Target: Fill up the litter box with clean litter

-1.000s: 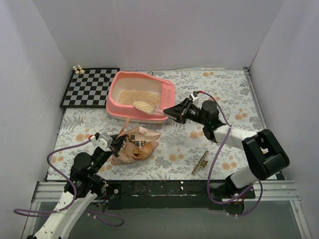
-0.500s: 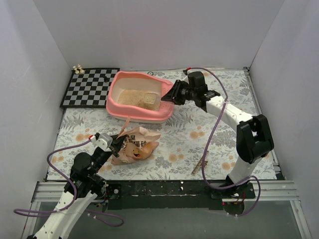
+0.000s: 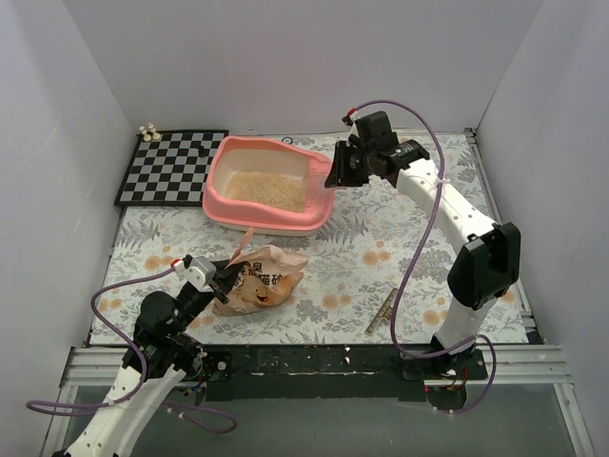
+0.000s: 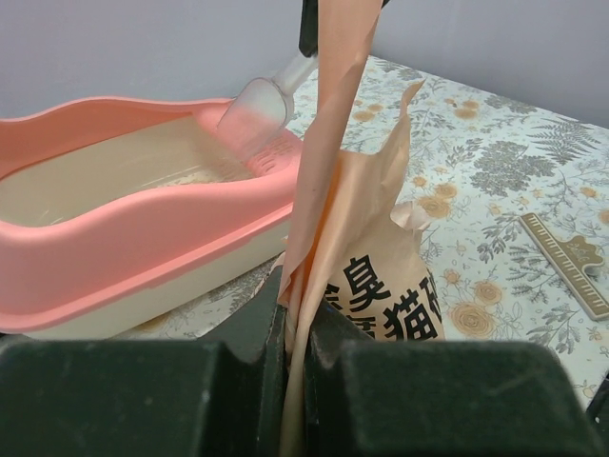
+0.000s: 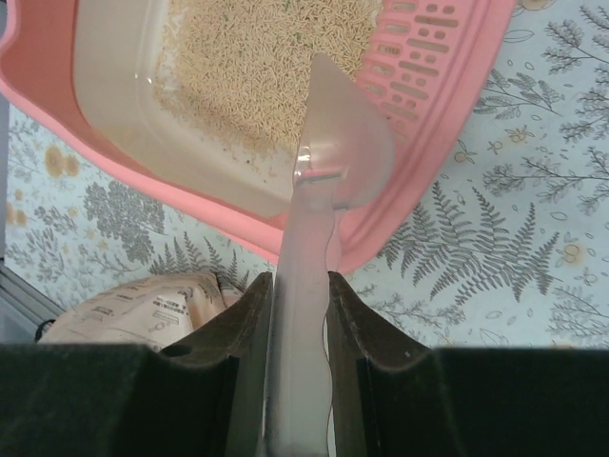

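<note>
The pink litter box stands at the back of the table with the clean litter spread on its floor. My right gripper is above the box's right, grilled end, shut on the handle of a translucent scoop. In the right wrist view the scoop is tipped on its side and looks empty, over the litter and the rim. My left gripper is shut on the upper edge of the tan printed bag, which stands upright in the left wrist view.
A checkerboard lies left of the box, with small pale pieces at its far corner. A brass ruler-like strip lies on the flowered cloth at front right. White walls close in the table on three sides.
My right arm carried the loaded scoop from the box's front right corner up over its right end and tipped it. The heap that was in the scoop is gone. The left arm has not moved.
</note>
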